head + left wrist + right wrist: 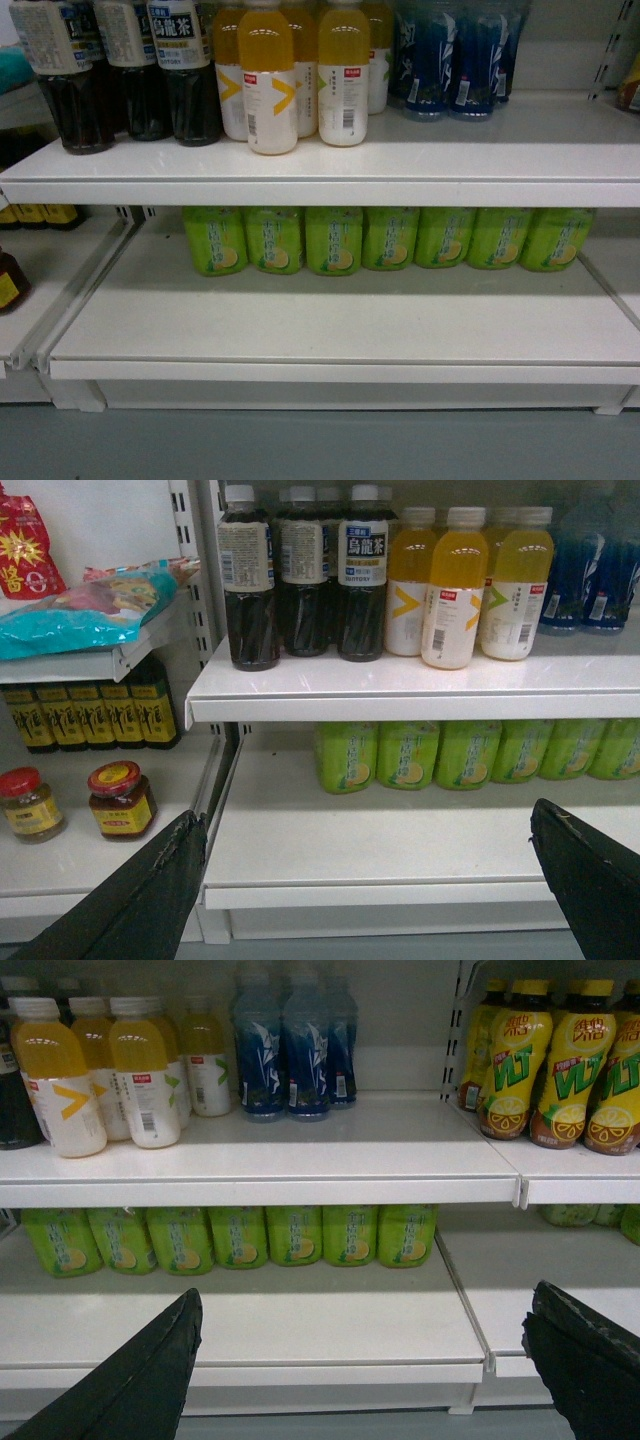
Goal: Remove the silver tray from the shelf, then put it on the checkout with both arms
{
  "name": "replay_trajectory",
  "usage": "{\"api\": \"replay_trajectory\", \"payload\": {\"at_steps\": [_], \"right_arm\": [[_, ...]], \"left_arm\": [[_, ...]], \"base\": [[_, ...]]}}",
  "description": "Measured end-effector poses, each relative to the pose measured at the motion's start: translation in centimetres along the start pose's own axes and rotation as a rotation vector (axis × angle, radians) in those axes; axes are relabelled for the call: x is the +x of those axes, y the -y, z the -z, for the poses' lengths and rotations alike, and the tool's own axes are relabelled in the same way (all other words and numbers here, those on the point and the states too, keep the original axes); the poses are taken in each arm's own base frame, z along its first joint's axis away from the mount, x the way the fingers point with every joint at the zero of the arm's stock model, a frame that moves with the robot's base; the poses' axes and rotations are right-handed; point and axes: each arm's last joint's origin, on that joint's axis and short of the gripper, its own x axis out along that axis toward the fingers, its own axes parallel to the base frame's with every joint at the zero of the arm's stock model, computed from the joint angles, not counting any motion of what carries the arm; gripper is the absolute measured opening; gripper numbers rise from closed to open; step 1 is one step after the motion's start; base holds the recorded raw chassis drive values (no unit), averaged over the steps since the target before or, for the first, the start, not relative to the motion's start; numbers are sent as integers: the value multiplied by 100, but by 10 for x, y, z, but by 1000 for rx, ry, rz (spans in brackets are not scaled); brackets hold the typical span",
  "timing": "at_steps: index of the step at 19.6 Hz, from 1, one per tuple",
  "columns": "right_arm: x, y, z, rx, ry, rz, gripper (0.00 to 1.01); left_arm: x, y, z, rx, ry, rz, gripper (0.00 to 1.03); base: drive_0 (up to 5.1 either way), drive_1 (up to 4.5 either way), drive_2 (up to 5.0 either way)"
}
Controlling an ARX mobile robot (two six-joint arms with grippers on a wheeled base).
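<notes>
No large matte grey-silver metal tray is visible in any of the 3 views; its location cannot be told. The white metal shelf board with squared front lip [330,330] is seen bare in front, with a row of green bottles [330,240] at the back. On the upper white shelf board [500,150], dark tea bottles [130,70], yellow-and-white juice bottles [300,80] and blue bottles [450,60] are lined up. The white checkout counter is not shown either.

The left gripper [370,880] is seen with black fingers [150,890] spread wide, nothing between them. The right gripper [360,1360] is likewise held wide apart, fingers [140,1375] empty.

Judged from the task: the tray is expected to be stiff, fairly light, smooth and slippery; its low upturned rim is best pinched at the 2 opposite short ends, 1 gripper each, and kept level.
</notes>
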Motion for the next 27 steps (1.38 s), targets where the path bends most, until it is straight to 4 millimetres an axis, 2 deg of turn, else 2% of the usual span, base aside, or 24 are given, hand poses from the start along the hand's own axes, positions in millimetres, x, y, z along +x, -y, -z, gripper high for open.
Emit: {"api": "replay_trajectory", "payload": {"at_steps": [27], "right_arm": [[0, 0, 0, -2, 3, -1, 98]], "left_arm": [[0, 0, 0, 10, 3, 0, 98]], "base": [[0, 0, 0]]}}
